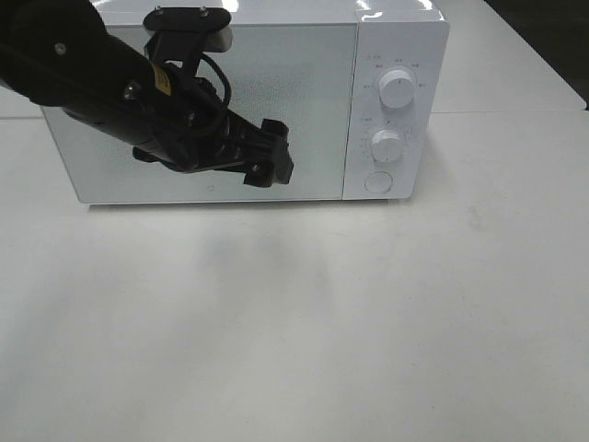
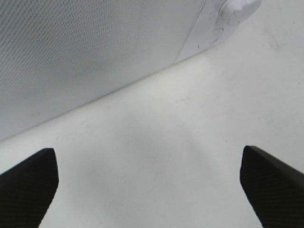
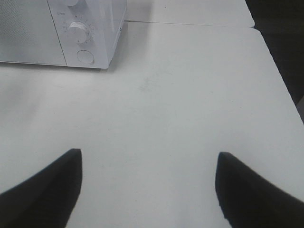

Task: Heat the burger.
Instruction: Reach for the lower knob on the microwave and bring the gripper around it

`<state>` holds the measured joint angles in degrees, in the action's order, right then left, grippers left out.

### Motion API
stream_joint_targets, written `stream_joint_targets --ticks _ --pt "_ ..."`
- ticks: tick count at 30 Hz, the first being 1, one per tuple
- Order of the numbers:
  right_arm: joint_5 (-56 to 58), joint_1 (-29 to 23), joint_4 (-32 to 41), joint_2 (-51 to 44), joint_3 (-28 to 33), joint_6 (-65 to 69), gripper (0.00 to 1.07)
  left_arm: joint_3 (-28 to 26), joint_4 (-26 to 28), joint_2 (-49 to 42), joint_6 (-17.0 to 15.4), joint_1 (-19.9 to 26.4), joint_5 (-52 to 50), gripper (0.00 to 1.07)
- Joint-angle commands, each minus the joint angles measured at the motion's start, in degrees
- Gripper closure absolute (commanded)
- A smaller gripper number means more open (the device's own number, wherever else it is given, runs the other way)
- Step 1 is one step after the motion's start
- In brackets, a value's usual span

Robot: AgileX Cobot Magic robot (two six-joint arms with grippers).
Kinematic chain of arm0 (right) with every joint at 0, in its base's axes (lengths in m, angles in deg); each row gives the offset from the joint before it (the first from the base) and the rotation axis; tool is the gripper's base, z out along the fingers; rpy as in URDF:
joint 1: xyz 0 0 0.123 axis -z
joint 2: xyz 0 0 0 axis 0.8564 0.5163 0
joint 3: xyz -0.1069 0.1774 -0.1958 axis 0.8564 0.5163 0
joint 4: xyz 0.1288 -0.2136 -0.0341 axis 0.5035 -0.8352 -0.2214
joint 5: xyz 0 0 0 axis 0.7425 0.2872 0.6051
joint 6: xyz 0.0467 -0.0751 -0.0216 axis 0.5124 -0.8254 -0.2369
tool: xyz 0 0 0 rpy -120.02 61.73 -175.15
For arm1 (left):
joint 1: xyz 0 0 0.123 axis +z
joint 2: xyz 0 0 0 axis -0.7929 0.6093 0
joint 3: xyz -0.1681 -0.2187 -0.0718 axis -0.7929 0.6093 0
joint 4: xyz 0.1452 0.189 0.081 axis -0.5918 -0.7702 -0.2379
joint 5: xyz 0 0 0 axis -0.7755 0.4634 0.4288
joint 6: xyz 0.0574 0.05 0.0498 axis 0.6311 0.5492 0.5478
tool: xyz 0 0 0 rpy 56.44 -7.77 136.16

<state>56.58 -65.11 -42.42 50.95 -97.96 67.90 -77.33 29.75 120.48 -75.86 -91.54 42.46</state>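
The burger is out of view in every frame. A white microwave [image 1: 248, 101] stands at the back of the table with its door closed. My left gripper [image 1: 276, 157] hangs just in front of the door's lower middle. In the left wrist view the left gripper [image 2: 149, 190] is open, its dark fingers [image 2: 28, 185] wide apart with only bare table between them, and the door [image 2: 85, 52] is close ahead. My right gripper [image 3: 147, 190] is also open and empty above the table, off to the right of the microwave [image 3: 90, 28]. It does not show in the exterior view.
The microwave's control panel carries an upper knob [image 1: 397, 87], a lower knob [image 1: 387, 145] and a round door button [image 1: 378, 181]. The white table [image 1: 304, 322] stretches in front of it. A table seam and a dark edge lie at the far right [image 3: 285, 71].
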Motion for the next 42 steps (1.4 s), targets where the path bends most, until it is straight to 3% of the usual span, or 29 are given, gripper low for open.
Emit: stream_joint_targets --ticks 1,9,15,16,18,19,21,22,23,28,36,42 --pt "-0.69 0.17 -0.06 -1.49 0.23 -0.52 0.32 0.11 -0.29 -2.92 -0.52 -0.34 7.22 0.07" --pt "-0.69 0.17 -0.06 -1.49 0.23 -0.52 0.32 0.11 -2.06 -8.71 -0.52 -0.34 21.20 0.07" --pt "-0.69 0.17 -0.06 -1.49 0.23 -0.52 0.32 0.11 -2.23 -12.15 -0.92 3.32 28.30 0.07" --pt "-0.69 0.17 -0.06 -1.49 0.23 -0.52 0.32 0.11 -1.95 -13.01 -0.92 6.25 30.48 0.07" --pt "-0.69 0.17 -0.06 -1.49 0.23 -0.52 0.32 0.11 -1.83 -13.35 -0.92 7.56 31.28 0.07" --pt "-0.69 0.17 -0.06 -1.49 0.23 -0.52 0.32 0.11 -1.43 -14.21 -0.29 11.06 33.17 0.07" --pt "-0.69 0.17 -0.06 -1.49 0.23 -0.52 0.32 0.11 -1.15 -14.50 0.00 12.55 33.86 0.07" --pt "-0.69 0.17 -0.06 -1.49 0.23 -0.52 0.32 0.11 -0.40 -15.13 0.97 16.21 34.89 0.07" --pt "-0.69 0.17 -0.06 -1.49 0.23 -0.52 0.32 0.11 -0.40 -15.13 0.97 16.21 34.89 0.07" --pt "-0.69 0.17 -0.06 -1.49 0.23 -0.52 0.32 0.11 0.86 -17.13 5.73 24.92 38.90 0.07" --pt "-0.69 0.17 -0.06 -1.49 0.23 -0.52 0.32 1.78 1.09 -20.34 10.08 33.40 43.14 0.07" --pt "-0.69 0.17 -0.06 -1.49 0.23 -0.52 0.32 5.96 1.89 -24.47 10.43 38.50 43.03 0.07"
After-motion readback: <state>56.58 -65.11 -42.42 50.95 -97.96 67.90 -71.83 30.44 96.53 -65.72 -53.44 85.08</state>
